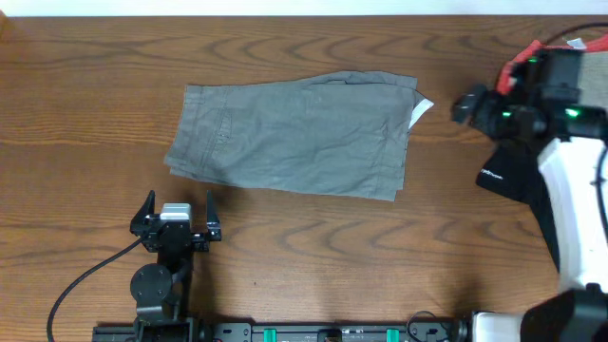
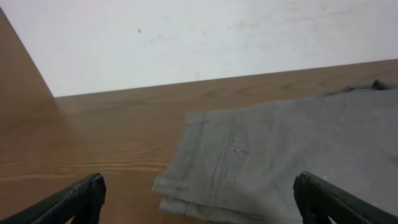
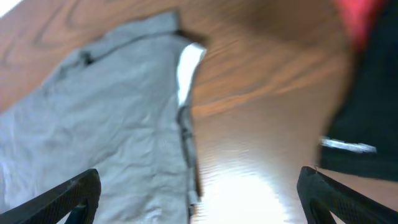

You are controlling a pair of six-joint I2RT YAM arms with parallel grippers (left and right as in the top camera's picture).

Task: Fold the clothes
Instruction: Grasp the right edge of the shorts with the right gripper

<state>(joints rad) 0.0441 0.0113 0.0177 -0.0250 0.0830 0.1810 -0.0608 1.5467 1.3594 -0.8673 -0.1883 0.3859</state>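
Left jaws: spread wide and empty, parked well above the table (image 1: pixel 85 85), just short of the near edge of the shorts (image 1: pixel 294 133) at the waistband end.
Right jaws: gaping too, with nothing between them, hanging off the hem end of the shorts, over bare wood beside a black garment (image 1: pixel 508 180).
Shorts: middle of the table, lying flat, waistband to my left and hems to my right, back pocket (image 1: pixel 223 133) facing up.
Done so far: stacked layers at the waistband corner (clearest from my left wrist) suggest one fold is made, leg on leg.
Loose end: a white scrap (image 1: pixel 422 110), lining or label, pokes out at the far hem corner.
Left to do: I judge a second fold, hems toward waistband, and tucking in that scrap. The black garment looks unfolded, partly under my right arm.
Red thing (image 3: pixel 367 18): too blurred to tell cloth from cable.
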